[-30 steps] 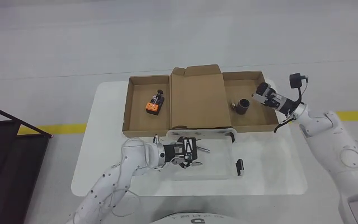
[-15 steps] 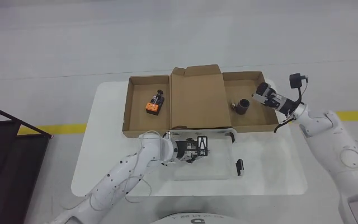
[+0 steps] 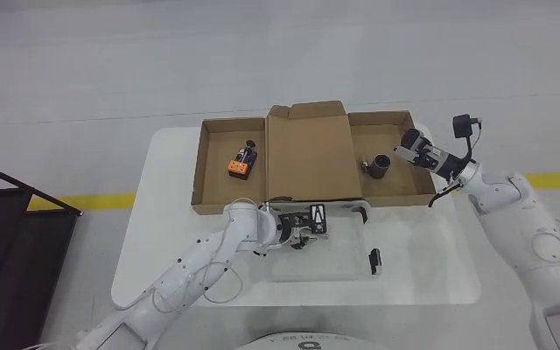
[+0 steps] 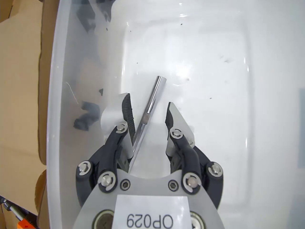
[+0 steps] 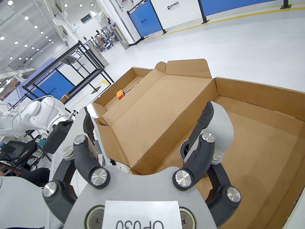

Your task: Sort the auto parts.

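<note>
A white table with rounded corners (image 3: 166, 219) carries a wide brown cardboard box (image 3: 311, 157), matte and creased, made of two shallow walled trays joined by a flat panel in the middle. The tray on the robot's left holds a small blocky orange-and-black part (image 3: 241, 163) (image 5: 119, 94) lying on the cardboard floor. The tray on the robot's right holds a short dark cylindrical sleeve (image 3: 380, 164) that stands upright with its hollow end up, near the inner wall. Just in front of the box sits a clear plastic bin (image 3: 337, 258) (image 4: 54, 72), glossy and smooth-walled with rounded corners. A slim polished metal rod (image 4: 149, 113) lies on its floor, straight and round in section with a mirror-like shine. The left gripper (image 3: 317, 219) (image 4: 147, 101) is down inside this bin with its ribbed black pads spread apart and gripping nothing. The rod runs between the two fingers, closer to one pad than the other; whether it touches that pad cannot be told. The right gripper (image 3: 411, 144) (image 5: 147, 109) hangs over the right tray, close to the dark sleeve, with its fingers released and wide and nothing between them. A small black piece (image 3: 374, 260) rests on the table just beside the bin's edge on the robot's right.
</note>
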